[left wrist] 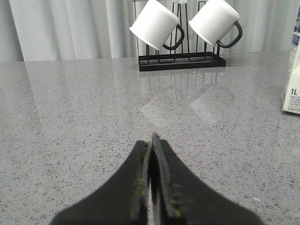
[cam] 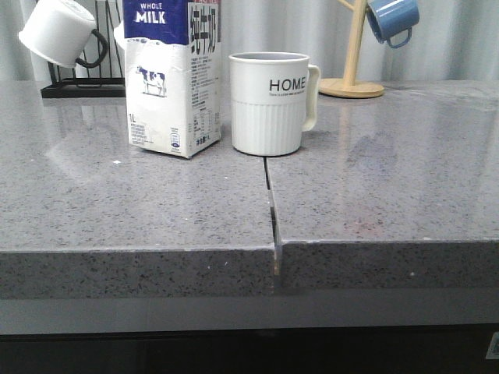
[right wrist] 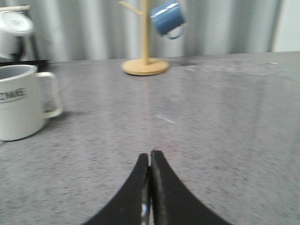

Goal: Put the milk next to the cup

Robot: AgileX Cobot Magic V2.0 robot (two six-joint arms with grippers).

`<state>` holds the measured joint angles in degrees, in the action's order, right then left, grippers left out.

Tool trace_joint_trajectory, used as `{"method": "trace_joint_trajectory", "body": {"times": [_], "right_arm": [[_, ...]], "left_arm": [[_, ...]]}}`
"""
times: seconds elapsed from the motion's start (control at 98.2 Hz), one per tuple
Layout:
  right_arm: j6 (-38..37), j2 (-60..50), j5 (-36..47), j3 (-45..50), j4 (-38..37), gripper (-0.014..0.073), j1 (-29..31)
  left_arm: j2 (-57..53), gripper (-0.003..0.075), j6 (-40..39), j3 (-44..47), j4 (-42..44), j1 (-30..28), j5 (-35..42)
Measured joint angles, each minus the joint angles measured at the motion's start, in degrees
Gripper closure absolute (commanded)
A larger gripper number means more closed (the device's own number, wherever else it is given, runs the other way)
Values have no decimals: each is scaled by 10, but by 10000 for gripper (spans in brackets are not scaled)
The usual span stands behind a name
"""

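The milk (cam: 171, 78), a tall carton with a blue top and a cow picture, stands upright on the grey counter directly left of the cup (cam: 269, 104), a white "HOME" mug with a ribbed lower half. A narrow gap separates them. The carton's edge also shows in the left wrist view (left wrist: 292, 89). The cup shows in the right wrist view (right wrist: 21, 101). Neither gripper appears in the front view. My left gripper (left wrist: 151, 140) is shut and empty over bare counter, left of the milk. My right gripper (right wrist: 150, 157) is shut and empty, right of the cup.
A black rack (left wrist: 180, 58) holds white mugs with black handles (left wrist: 154, 23) behind the milk. A wooden mug tree (cam: 352, 78) with a blue mug (cam: 392, 19) stands at the back right. A seam (cam: 270, 202) splits the counter; its front edge (cam: 249, 249) is near.
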<state>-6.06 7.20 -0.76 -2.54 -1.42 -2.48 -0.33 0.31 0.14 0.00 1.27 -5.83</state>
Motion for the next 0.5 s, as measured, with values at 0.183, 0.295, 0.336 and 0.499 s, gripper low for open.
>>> {"method": "trace_joint_trajectory", "body": {"times": [0.183,0.295,0.336,0.499], "right_arm": [[2,-59,-9,39,4,662,42],[2,-75,-23,41,3,662,44],[2,-76,-26,41,3,662,45],[2,-78,-30,42,3,662,45]], "left_arm": [[0,741,0,0,0,0,0],[0,741,0,0,0,0,1],[0,741,0,0,0,0,1],[0,741,0,0,0,0,1]]}}
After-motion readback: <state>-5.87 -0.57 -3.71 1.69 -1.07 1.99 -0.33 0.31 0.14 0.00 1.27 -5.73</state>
